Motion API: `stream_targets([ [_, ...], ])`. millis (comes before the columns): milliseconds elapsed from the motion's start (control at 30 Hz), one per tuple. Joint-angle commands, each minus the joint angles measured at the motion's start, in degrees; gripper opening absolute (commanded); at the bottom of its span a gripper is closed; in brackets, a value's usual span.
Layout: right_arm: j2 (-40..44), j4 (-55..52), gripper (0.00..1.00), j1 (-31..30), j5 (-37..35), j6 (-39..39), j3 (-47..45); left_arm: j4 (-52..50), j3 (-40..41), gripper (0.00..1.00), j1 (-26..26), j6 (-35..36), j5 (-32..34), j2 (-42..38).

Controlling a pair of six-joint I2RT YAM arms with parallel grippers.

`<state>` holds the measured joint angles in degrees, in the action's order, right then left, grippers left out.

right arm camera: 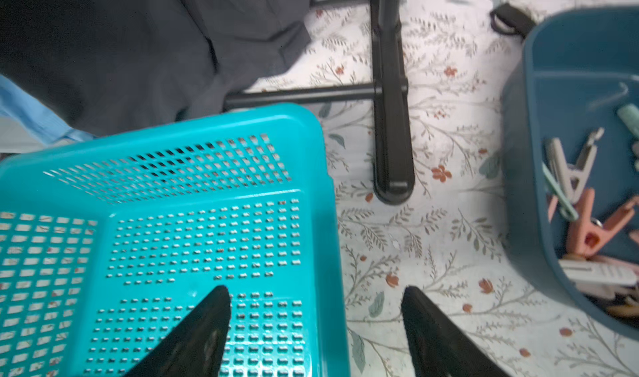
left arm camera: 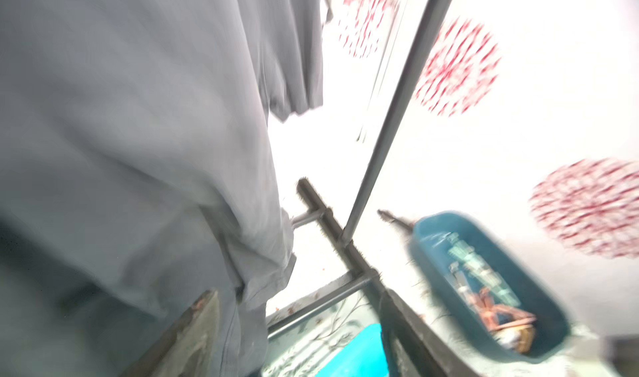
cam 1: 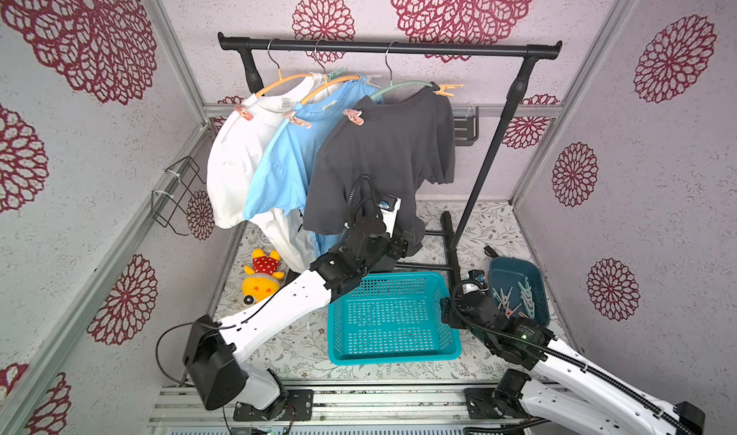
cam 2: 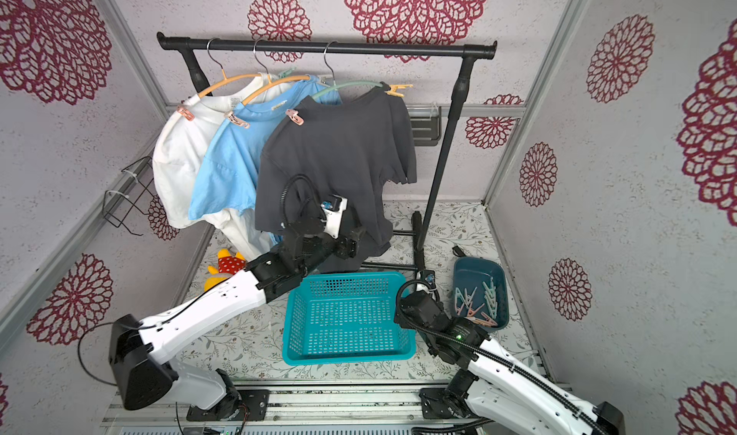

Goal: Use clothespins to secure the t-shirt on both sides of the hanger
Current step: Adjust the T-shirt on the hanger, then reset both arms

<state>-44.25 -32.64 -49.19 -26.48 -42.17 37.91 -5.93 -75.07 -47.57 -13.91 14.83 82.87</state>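
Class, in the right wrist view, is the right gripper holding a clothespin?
No, the right gripper stands open and empty; the clothespins lie in the blue bin.

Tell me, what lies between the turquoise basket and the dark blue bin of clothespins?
In the right wrist view, only the floral table cover and the rack's black foot lie between basket and bin.

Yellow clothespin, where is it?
In both top views the yellow clothespin sits on the grey t-shirt's right shoulder, at the green hanger's end beside the rack's post.
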Motion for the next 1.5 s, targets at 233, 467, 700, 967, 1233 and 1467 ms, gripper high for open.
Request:
stream_targets([
  [233, 6.5, 30.2, 0.87, 0.1, -10.6, 27.6, -5.6, -3.5, 17.2, 0.95, 0.9, 7.6, 13.6, -21.2],
  [467, 7.4, 44.6, 0.88, 4.6, -17.1, 34.5, -11.8, 0.3, 30.3, 0.98, 7.2, 7.0, 24.0, -34.6],
  [700, 12.3, 57.4, 0.92, 19.6, -10.8, 39.9, -19.9, 1.5, 42.4, 0.98, 16.6, 1.7, 33.2, -45.8],
  [967, 6.9, 68.8, 0.98, 32.5, -8.3, 39.2, -28.0, 11.1, 52.6, 0.98, 21.6, 3.5, 37.8, -47.1],
  [1233, -3.9, 83.3, 0.98, 37.5, -7.1, 38.0, -35.8, 24.9, 61.3, 0.98, 29.4, 6.8, 37.2, -42.0],
  [1467, -20.1, 95.1, 0.98, 38.1, -3.6, 41.8, -34.4, 30.8, 66.1, 0.98, 41.3, 0.2, 25.4, -37.7],
])
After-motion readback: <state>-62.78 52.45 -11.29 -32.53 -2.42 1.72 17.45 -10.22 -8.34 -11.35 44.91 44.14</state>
